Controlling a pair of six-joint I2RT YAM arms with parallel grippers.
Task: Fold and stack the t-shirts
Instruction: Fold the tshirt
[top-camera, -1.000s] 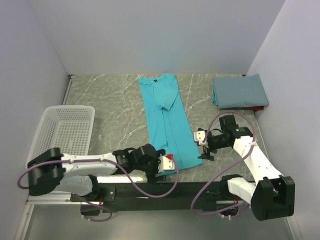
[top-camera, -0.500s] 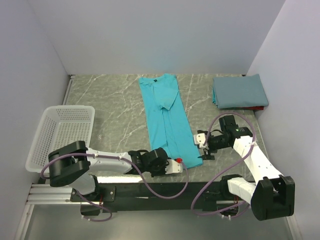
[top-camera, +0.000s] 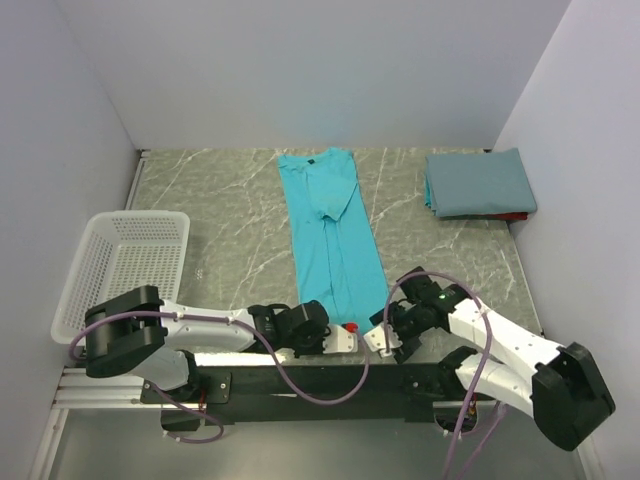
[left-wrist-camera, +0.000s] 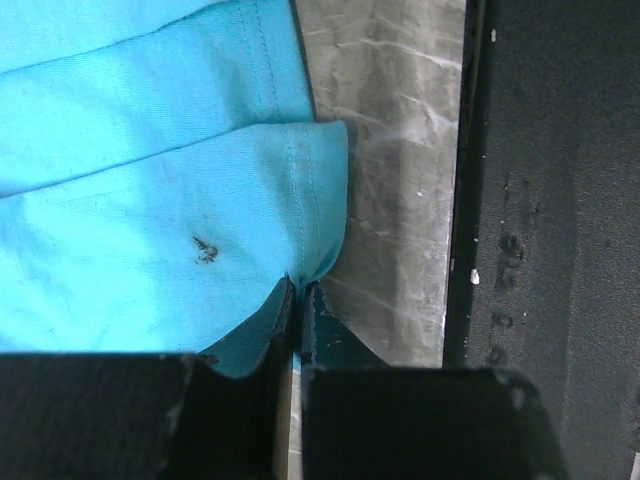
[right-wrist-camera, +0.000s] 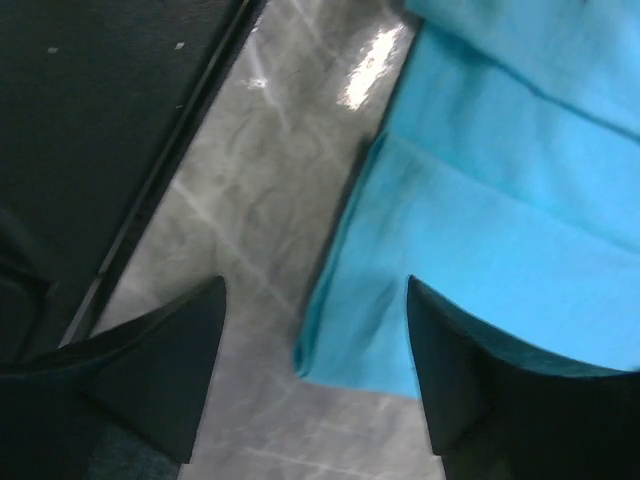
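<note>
Left wrist: left jaws pinch the teal shirt (left-wrist-camera: 130, 190); right wrist: our open right jaws, astride its corner, may snag 1 layer.

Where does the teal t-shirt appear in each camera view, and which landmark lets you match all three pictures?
Top external: the teal t-shirt lies lengthwise mid-table, collar at the far end.
Left wrist: a hem corner of it fills the left half.
Right wrist: a hem corner of it fills the right side.
Shared landmark: the table's black near edge.
</note>
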